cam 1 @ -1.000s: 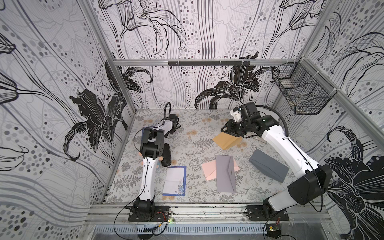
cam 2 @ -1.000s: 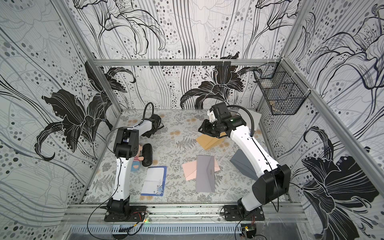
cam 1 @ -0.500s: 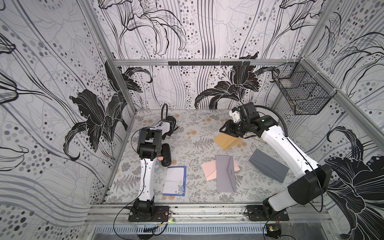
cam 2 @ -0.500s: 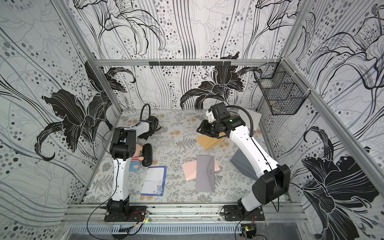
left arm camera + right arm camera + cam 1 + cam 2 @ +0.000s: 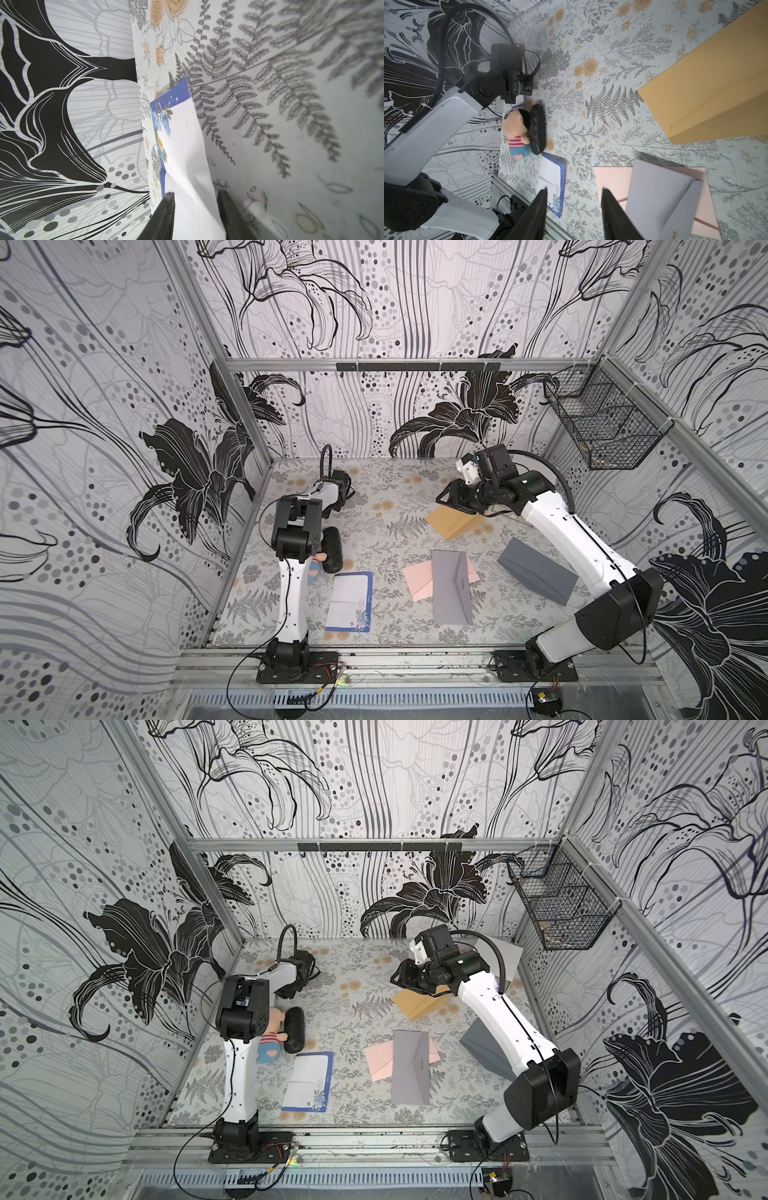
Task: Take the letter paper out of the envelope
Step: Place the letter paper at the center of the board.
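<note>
bare mat strip (image 5: 386,531) between black case (image 5: 332,549) and tan envelope (image 5: 452,522)

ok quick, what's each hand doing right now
left hand: open, blue-bordered white letter paper lies loose between its fingers
right hand: open, holding nothing

place: likely robot lab cell | cues: aluminium frame (image 5: 374,363), printed walls (image 5: 104,406), bolted arms (image 5: 557,526)

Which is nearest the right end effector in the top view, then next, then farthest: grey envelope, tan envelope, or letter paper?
1. Tan envelope, right beside the right end effector, at the back.
2. Grey envelope, in the middle.
3. Letter paper, far off at the front left.
</note>
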Robot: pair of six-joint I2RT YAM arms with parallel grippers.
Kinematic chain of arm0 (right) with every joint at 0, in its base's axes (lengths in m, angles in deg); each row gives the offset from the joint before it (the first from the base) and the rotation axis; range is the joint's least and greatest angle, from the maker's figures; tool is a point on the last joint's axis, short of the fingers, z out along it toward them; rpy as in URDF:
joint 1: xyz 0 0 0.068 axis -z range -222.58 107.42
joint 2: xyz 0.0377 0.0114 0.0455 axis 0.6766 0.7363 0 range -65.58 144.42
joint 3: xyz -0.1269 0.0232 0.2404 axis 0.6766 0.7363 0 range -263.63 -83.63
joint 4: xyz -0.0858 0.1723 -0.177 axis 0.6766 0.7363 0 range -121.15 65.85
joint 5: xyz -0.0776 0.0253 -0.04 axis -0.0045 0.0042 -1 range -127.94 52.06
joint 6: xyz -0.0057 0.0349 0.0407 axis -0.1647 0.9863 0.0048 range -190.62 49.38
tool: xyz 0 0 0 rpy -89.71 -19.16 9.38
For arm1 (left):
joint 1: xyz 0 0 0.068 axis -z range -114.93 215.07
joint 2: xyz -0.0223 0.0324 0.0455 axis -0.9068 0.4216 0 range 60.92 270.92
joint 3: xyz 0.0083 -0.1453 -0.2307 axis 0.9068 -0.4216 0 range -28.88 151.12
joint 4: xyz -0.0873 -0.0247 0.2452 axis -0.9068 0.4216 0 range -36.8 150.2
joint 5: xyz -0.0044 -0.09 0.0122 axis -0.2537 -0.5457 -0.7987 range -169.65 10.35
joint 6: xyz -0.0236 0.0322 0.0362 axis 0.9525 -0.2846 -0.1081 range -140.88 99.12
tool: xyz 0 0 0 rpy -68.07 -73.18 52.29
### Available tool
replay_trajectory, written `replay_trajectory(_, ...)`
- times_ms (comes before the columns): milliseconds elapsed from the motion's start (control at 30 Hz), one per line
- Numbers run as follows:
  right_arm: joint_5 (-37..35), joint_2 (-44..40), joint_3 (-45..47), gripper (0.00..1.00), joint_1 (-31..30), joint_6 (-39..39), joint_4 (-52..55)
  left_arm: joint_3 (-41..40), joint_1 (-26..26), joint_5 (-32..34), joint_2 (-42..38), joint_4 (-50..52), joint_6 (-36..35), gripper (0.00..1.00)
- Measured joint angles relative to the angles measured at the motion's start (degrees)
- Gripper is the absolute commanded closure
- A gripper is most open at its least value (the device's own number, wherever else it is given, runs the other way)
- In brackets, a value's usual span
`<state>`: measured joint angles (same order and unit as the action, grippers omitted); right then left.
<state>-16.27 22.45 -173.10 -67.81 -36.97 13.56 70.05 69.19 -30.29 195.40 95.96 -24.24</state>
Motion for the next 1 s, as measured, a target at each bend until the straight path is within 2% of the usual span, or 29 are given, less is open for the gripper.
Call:
replay_trajectory(200, 0.0, 0.0, 0.0, 0.51, -0.3, 0.0, -0.2, 0.3, 0.4, -2.1, -2.1, 3.0, 3.0, 0.33)
replay_trajectory(467, -0.8, 0.0, 0.4, 0.47, -0.7, 0.4, -0.4, 4.0, 1.3, -6.0, -4.5, 7.1, 7.3, 0.13)
replay_trajectory(800, -3.7, -1.3, 2.3, 0.46, -0.8, 0.4, -0.3, 7.6, 2.1, -12.3, -5.3, 11.8, 12.7, 0.09)
replay_trajectory(900, -5.3, -2.3, 3.1, 0.47, -0.9, 0.5, -0.1, 9.4, 3.1, -14.9, -6.3, 13.1, 14.1, 0.1)
replay_trajectory(1000, -9.3, -3.0, 3.1, 0.48, -1.6, 0.5, 1.1, 12.1, 4.5, -20.1, -8.5, 13.5, 16.5, 0.13)
